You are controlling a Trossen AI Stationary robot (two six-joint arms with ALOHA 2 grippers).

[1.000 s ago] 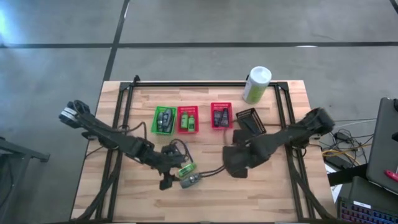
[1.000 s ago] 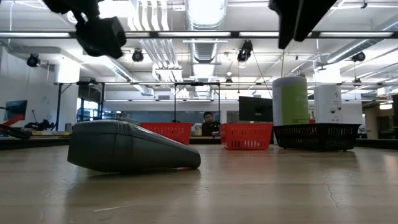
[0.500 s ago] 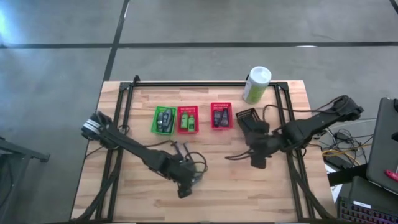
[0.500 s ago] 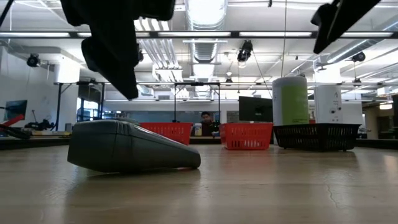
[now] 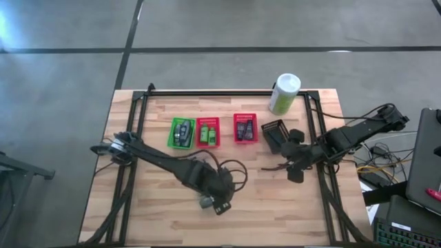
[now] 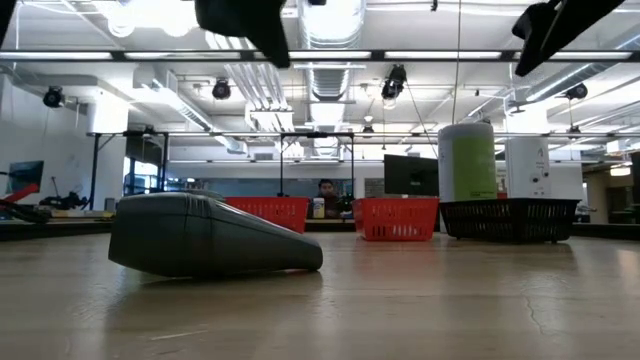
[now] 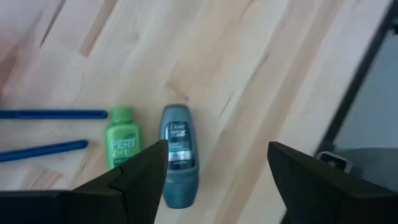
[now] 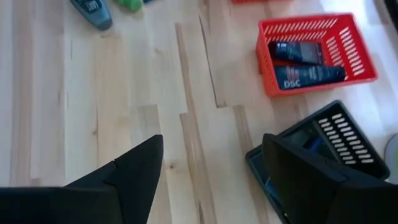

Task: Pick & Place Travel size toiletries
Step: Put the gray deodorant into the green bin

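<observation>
In the left wrist view a grey oval bottle (image 7: 178, 154) lies flat on the wood beside a bright green tube (image 7: 122, 138) and two thin blue sticks (image 7: 53, 114). My left gripper (image 7: 214, 174) hovers open above them, with the bottle by one finger. From above, the left gripper (image 5: 222, 205) sits over the grey bottle (image 5: 207, 202). My right gripper (image 5: 295, 175) is open near the dark basket (image 5: 275, 134) and touches nothing. The low view shows the grey bottle (image 6: 210, 235) large and close.
A green basket (image 5: 181, 133) and two red baskets (image 5: 208, 132) (image 5: 244, 128) hold toiletries in a row at mid-table. The red basket (image 8: 314, 53) holds dark flat tubes. The white-and-green canister (image 5: 284, 93) stands at the far edge. Bare wood lies near the near edge.
My left gripper has moved toward the table's right edge, over the grey bottle and green tube, and now covers the tube from above. My right gripper has drawn back toward the table's right edge. The toiletries have stayed where they were.
</observation>
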